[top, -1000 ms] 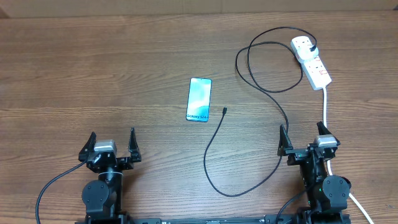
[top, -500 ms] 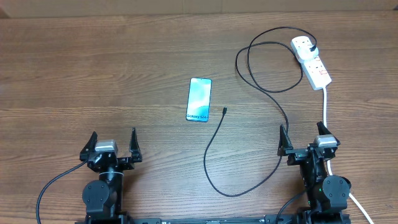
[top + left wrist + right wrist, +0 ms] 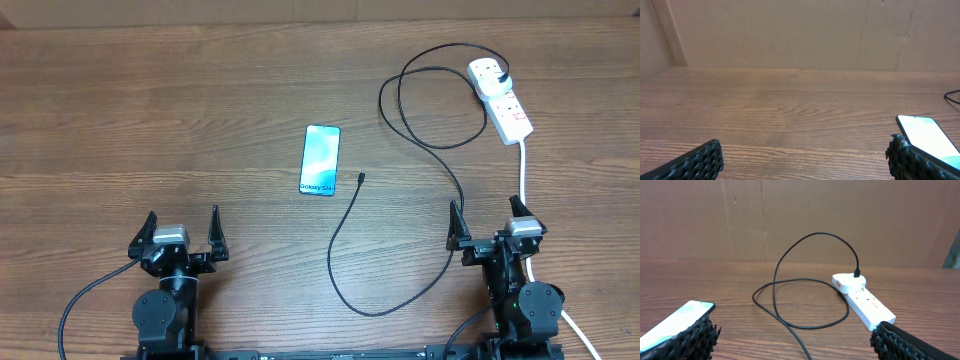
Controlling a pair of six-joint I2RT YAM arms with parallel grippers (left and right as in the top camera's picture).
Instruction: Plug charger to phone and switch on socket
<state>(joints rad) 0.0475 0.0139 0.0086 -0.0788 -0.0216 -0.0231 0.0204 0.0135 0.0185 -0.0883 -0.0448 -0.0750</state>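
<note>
The phone lies flat mid-table, light blue screen up; its edge also shows in the left wrist view and the right wrist view. The charger is a thin black cable looping across the wood, its small connector tip resting just right of the phone and its plug seated in the far outlet of the white socket. In the right wrist view the charger arcs up to the socket. My left gripper and right gripper both stand open near the front edge, holding nothing.
The socket's thick white cord runs down the right side past my right arm. A brown cardboard wall closes off the back of the wooden table.
</note>
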